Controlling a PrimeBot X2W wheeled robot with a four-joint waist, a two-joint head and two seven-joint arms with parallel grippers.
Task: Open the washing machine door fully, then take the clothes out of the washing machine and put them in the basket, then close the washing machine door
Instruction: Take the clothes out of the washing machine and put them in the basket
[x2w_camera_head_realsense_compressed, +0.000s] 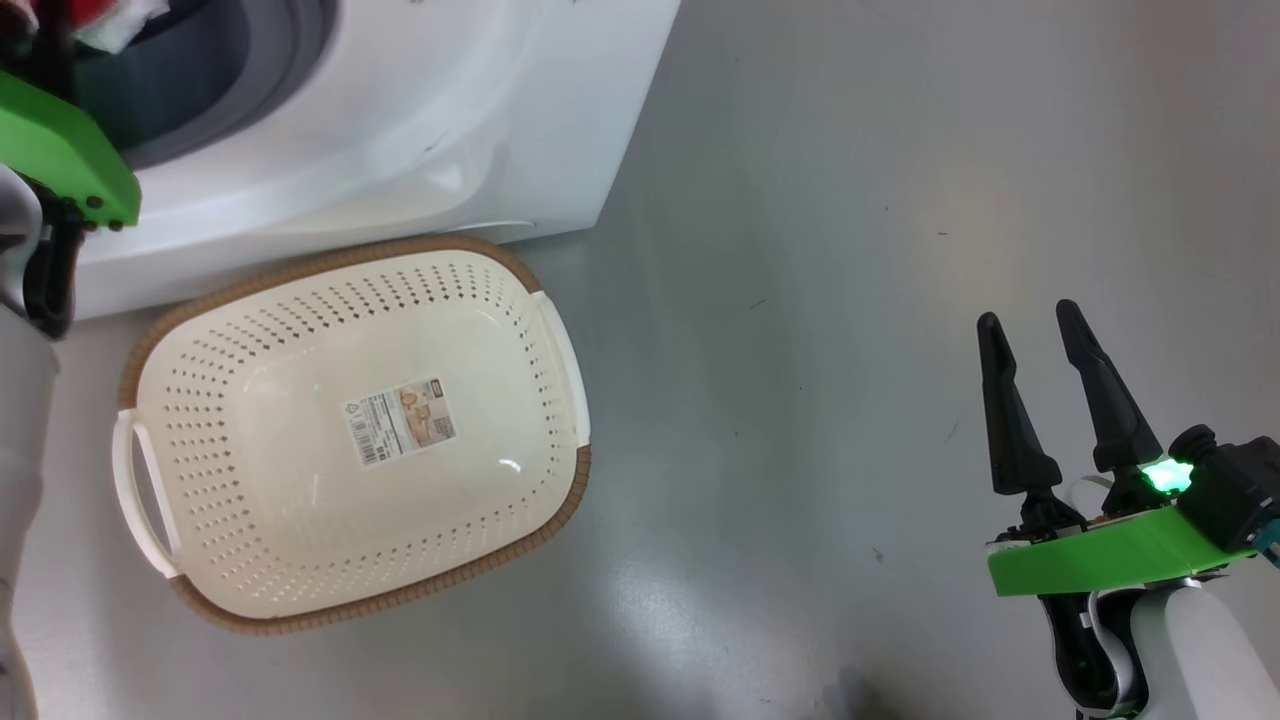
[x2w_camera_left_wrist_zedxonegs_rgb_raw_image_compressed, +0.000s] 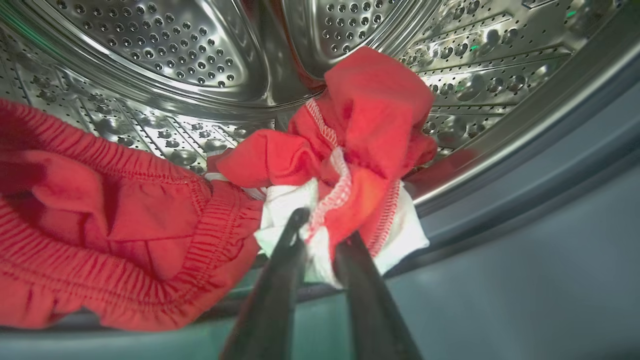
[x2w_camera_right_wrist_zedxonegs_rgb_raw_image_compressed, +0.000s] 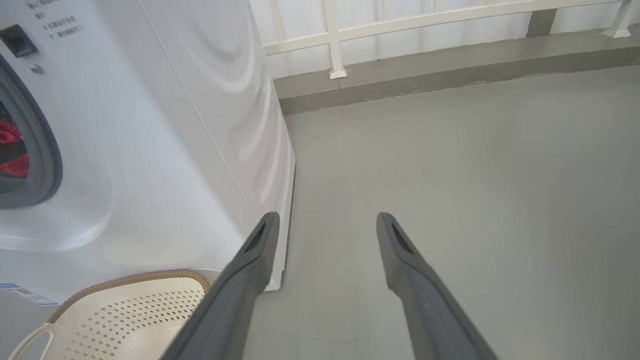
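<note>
Left hand (x2w_camera_left_wrist_zedxonegs_rgb_raw_image_compressed: 326, 225) is inside the washing machine (x2w_camera_head_realsense_compressed: 400, 120), at the lip of the drum (x2w_camera_left_wrist_zedxonegs_rgb_raw_image_compressed: 165, 45). It's closing on a red-and-white bunch of the clothes (x2w_camera_left_wrist_zedxonegs_rgb_raw_image_compressed: 370, 100), white trim between the fingers; not a full grip yet. A second red piece (x2w_camera_left_wrist_zedxonegs_rgb_raw_image_compressed: 100, 225) lies just beside it, untouched.

Basket (x2w_camera_head_realsense_compressed: 330, 262) is on the floor (x2w_camera_head_realsense_compressed: 850, 300) against the machine's foot, below the opening, no clothes in it yet. Long axis roughly along the machine front. Carry is out and down, short.

Right hand (x2w_camera_head_realsense_compressed: 1028, 312) hangs wide open over the floor, well apart from the basket. Left arm's job.
</note>
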